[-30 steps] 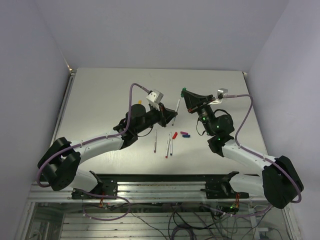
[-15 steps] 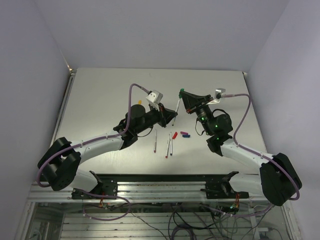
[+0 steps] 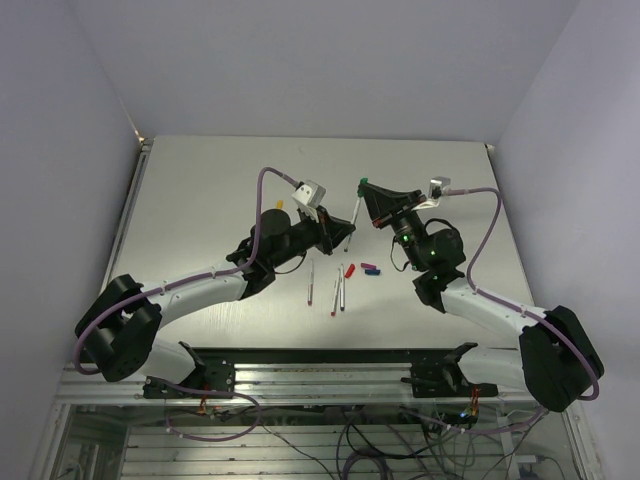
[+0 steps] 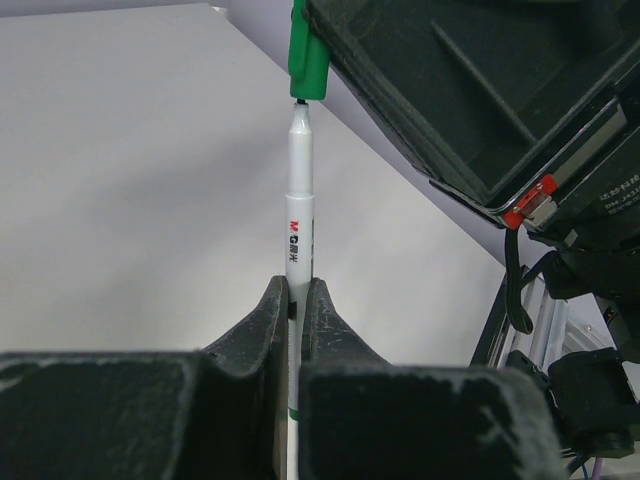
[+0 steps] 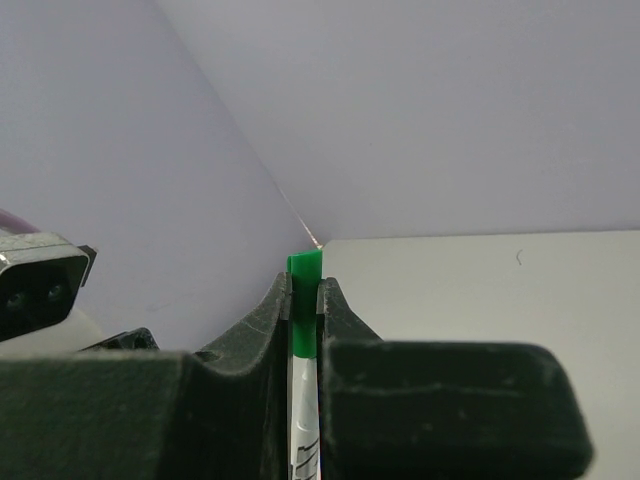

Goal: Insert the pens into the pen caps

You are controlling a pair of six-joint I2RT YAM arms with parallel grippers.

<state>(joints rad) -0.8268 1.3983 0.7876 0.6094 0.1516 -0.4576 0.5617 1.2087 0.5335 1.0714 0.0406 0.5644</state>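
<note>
My left gripper (image 4: 298, 290) is shut on a white pen (image 4: 300, 200) with a green band, holding it up above the table. The pen's dark tip sits right at the mouth of a green pen cap (image 4: 308, 55). My right gripper (image 5: 305, 292) is shut on that green cap (image 5: 305, 265), and the pen barrel (image 5: 303, 425) shows just below it between the fingers. In the top view the left gripper (image 3: 345, 228) and the right gripper (image 3: 366, 186) meet above the table's middle, with the pen (image 3: 355, 210) slanting between them.
Three more pens (image 3: 311, 282) (image 3: 335, 297) (image 3: 342, 291) lie on the table near the front. A red cap (image 3: 349, 270) and purple and blue caps (image 3: 370, 268) lie just right of them. A small yellow piece (image 3: 280, 202) sits beside the left arm.
The right gripper with the green cap has shifted slightly left and down onto the pen's tip. The left gripper has barely moved.
</note>
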